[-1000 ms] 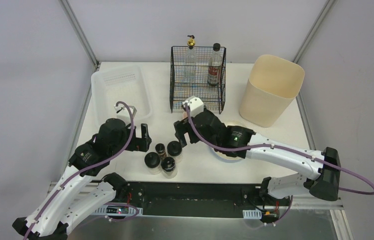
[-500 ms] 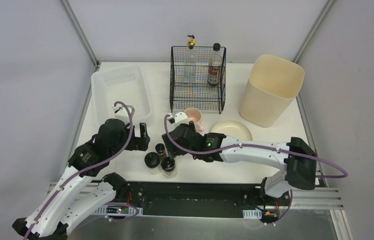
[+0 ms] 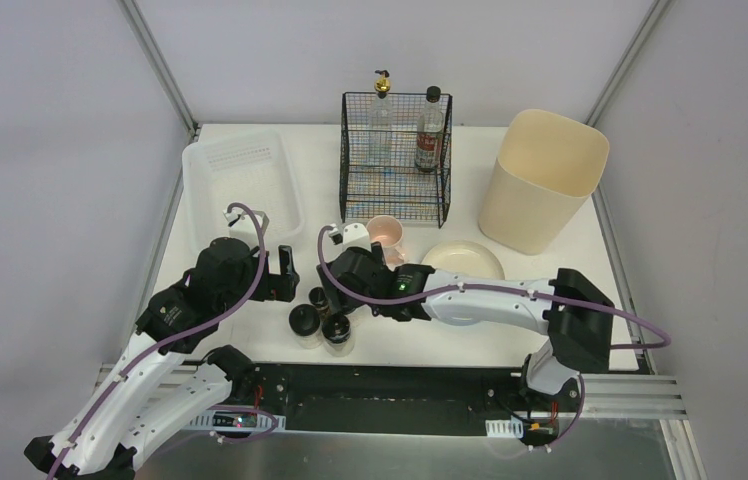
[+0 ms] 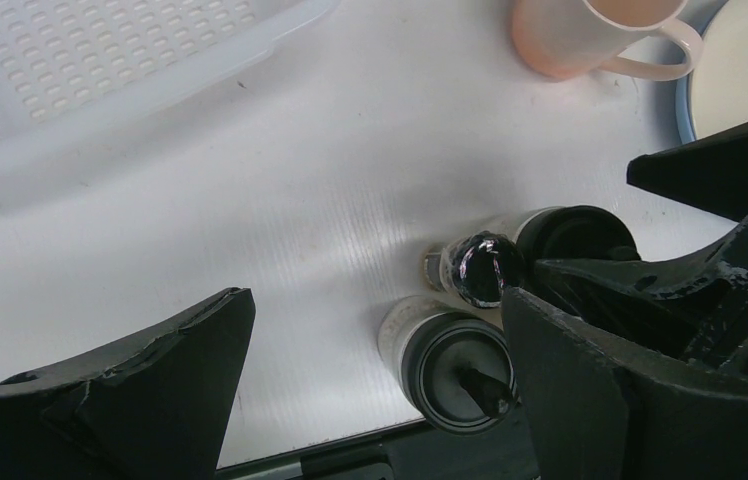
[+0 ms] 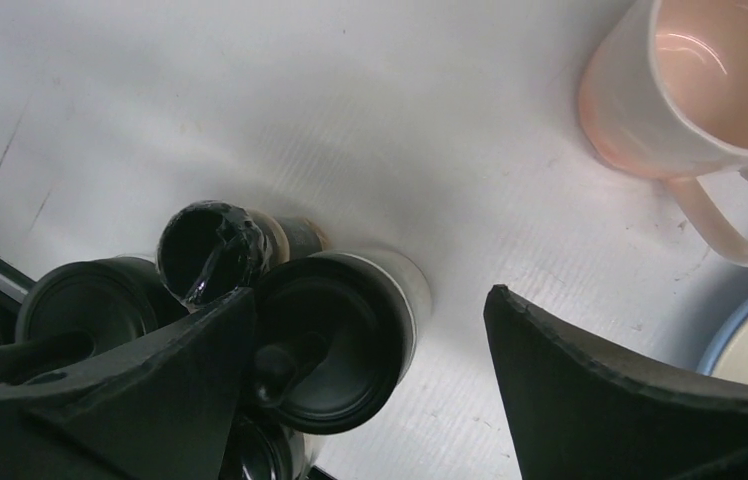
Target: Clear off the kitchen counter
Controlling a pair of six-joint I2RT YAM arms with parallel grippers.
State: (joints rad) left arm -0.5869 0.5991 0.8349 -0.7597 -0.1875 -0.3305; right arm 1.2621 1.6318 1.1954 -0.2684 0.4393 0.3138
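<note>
The kitchen counter (image 3: 315, 170) is a white tabletop. Several black-lidded spice jars (image 3: 302, 320) stand clustered at its near edge. My right gripper (image 3: 342, 292) is open and low over the cluster. In the right wrist view its fingers (image 5: 368, 298) straddle one black-lidded jar (image 5: 335, 345), with a small dark bottle (image 5: 212, 250) beside it. My left gripper (image 3: 287, 274) is open and empty just left of the jars. The left wrist view (image 4: 375, 295) shows a jar (image 4: 455, 365) by its right finger. A pink mug (image 3: 387, 238) and a cream plate (image 3: 465, 262) stand behind the jars.
A translucent white tray (image 3: 240, 180) sits at the back left. A black wire rack (image 3: 395, 160) at the back centre holds two bottles. A tall beige bin (image 3: 542, 180) stands at the back right. The counter's front edge runs just below the jars.
My right arm has swung left and down from the mug to the jar cluster, uncovering the mug and plate. The left arm has not moved.
</note>
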